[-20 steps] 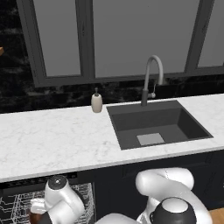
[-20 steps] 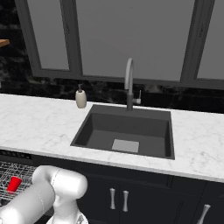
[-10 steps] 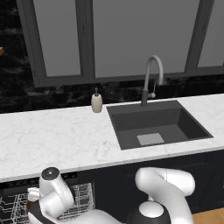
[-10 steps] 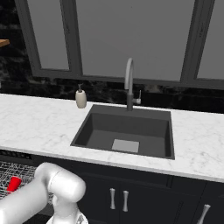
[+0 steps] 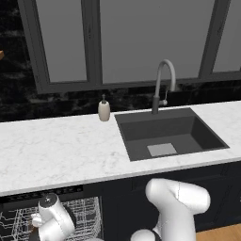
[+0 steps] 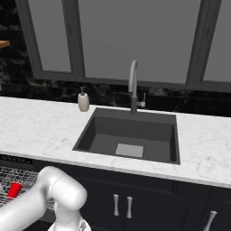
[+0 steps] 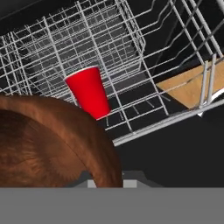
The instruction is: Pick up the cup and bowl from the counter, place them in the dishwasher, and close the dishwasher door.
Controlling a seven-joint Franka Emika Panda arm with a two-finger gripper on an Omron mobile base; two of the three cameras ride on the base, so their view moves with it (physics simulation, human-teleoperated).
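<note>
The red cup (image 7: 89,92) lies tilted inside the white wire rack (image 7: 109,43) of the open dishwasher (image 5: 42,195), and it also peeks out at the left edge of the right base view (image 6: 14,189). The dark brown bowl (image 7: 48,144) fills the lower left of the hand view, right against the camera with its wall between the fingertips. My gripper (image 5: 40,229) is low over the rack (image 5: 84,212), shut on the bowl. The white marble counter (image 5: 56,146) holds neither dish. The dishwasher door is out of view.
A beige soap dispenser (image 5: 104,110) stands by the dark inset sink (image 5: 164,136) with its curved faucet (image 5: 162,84). Dark cabinets (image 6: 122,205) run under the counter to the right of the dishwasher. Wooden floor (image 7: 188,87) shows beyond the rack's edge.
The hand has sunk lower and to the left, down over the dishwasher rack, taking the bowl with it. The cup has not moved.
</note>
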